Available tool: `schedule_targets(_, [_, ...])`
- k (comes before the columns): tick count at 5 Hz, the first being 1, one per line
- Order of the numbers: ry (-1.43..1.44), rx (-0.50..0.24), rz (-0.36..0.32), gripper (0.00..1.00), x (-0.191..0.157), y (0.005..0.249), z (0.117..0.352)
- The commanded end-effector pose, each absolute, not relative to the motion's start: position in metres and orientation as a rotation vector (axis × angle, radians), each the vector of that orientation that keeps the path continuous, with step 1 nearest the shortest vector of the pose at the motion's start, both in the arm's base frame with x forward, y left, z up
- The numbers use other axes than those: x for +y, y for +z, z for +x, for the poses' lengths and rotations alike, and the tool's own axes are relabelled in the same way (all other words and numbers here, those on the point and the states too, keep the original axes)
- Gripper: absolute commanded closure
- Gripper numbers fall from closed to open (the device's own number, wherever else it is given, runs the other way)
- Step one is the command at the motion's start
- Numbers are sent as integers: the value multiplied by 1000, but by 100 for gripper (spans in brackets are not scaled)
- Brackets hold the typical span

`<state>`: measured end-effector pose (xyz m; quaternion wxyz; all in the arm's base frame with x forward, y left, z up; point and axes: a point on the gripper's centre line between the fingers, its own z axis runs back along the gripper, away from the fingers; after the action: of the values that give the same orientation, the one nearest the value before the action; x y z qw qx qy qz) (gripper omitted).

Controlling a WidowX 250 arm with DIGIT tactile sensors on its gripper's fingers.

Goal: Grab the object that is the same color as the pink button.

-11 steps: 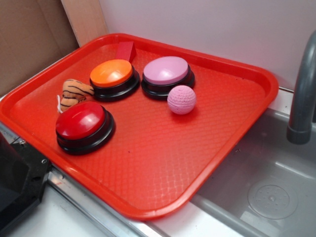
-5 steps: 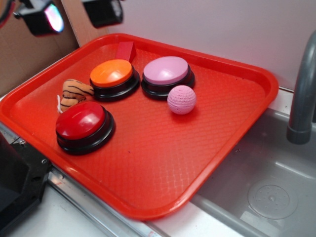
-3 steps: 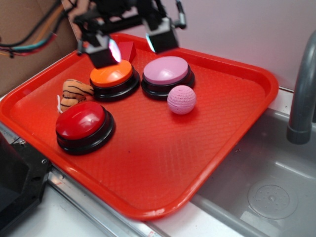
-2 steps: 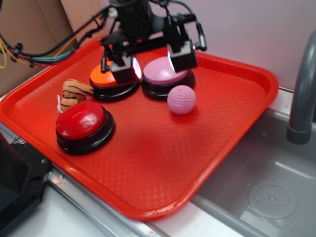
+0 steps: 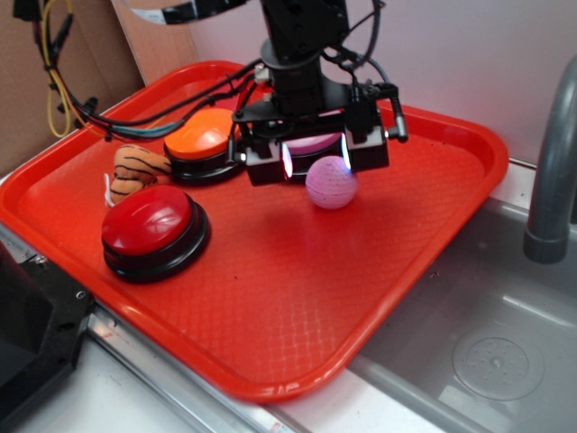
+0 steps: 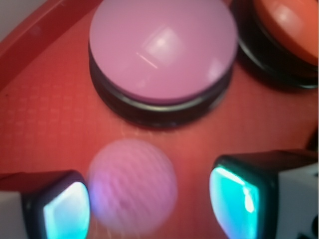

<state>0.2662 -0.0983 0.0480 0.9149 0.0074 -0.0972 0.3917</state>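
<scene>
The small pink ball [image 5: 331, 182] sits on the red tray [image 5: 297, 307] near its far edge, just in front of the pink button [image 6: 162, 50], with the pincer [image 5: 317, 158] spread wide around it, not squeezing.

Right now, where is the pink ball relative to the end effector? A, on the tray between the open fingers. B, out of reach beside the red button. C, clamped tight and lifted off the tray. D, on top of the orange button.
A: the wrist view shows the pink ball resting on the red tray between the spread fingers of the end effector, nearer one of them.
</scene>
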Motion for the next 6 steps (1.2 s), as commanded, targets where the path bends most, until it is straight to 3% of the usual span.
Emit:
schedule_targets(1, [787,-215,-9,0,-98,39,282])
schedule_targets(2, [793,-228,-2,37,-99,33,282])
schedule_targets(3, [785,-194,-33,100,-97,41,278])
schedule_targets(4, [653,-150,-22,100,-92,68,279])
schedule_targets(5, [398,-70,32,100,-86,106,274])
schedule_targets(6, [207,-105,3,100,-73,146,261])
